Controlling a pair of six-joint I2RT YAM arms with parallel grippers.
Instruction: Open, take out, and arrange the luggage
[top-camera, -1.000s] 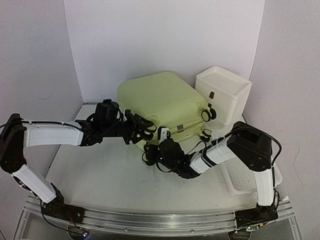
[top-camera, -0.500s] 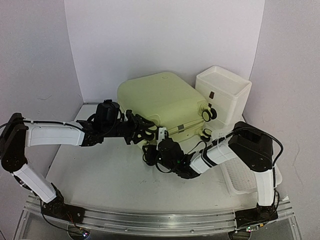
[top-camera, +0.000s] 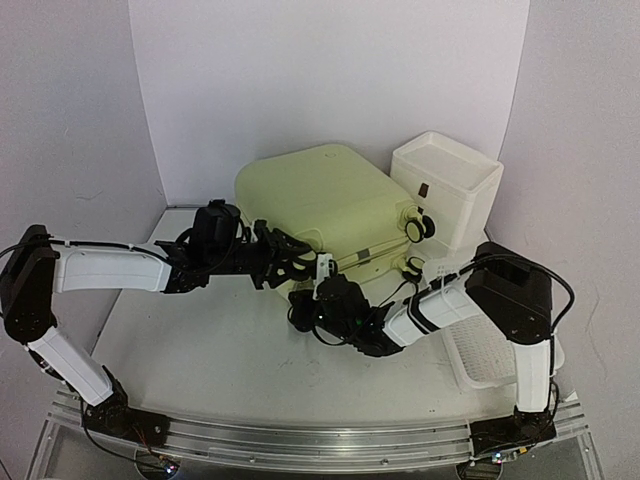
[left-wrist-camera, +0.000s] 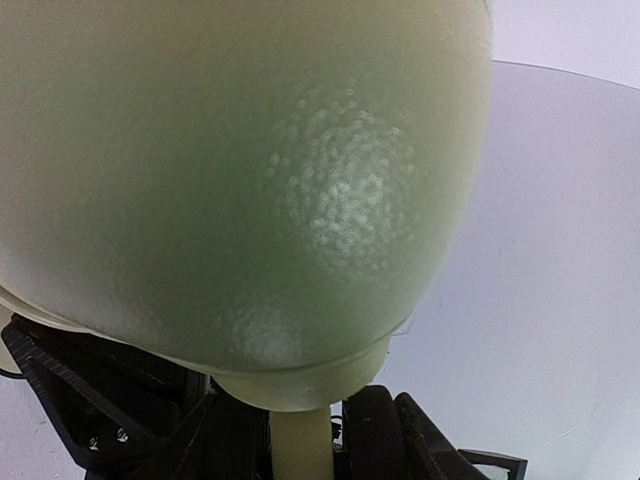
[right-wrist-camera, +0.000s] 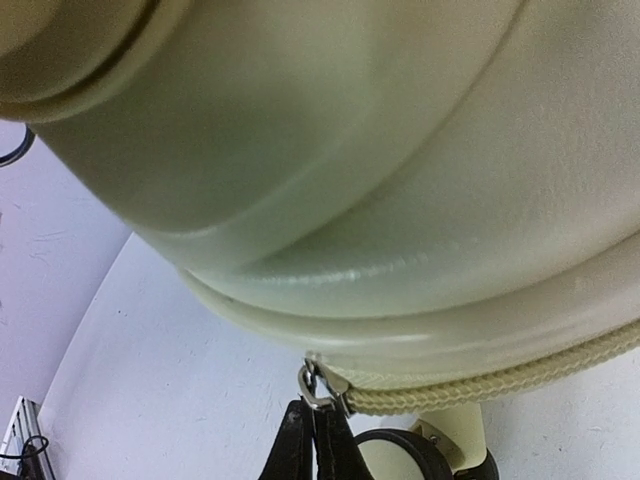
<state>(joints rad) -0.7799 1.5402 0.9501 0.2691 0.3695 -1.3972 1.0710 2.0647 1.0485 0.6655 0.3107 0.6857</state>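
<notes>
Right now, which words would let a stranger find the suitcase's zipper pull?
Find the big pale yellow-green suitcase mid-table. Follow the woven zipper band along its near edge. The small metal pull, the only shiny part there, is pinched in the right pincer.

Counter (top-camera: 200, 340): white, flat, matte surface.
Items resting on it:
1. Luggage (top-camera: 320, 195): pale yellow-green hard shell with rounded corners, at far centre, black caster wheels facing right.
2. White box (top-camera: 450, 180): at far right, just beside the wheel end of the luggage.
3. White mesh basket (top-camera: 490, 360): at near right, partly hidden.
</notes>
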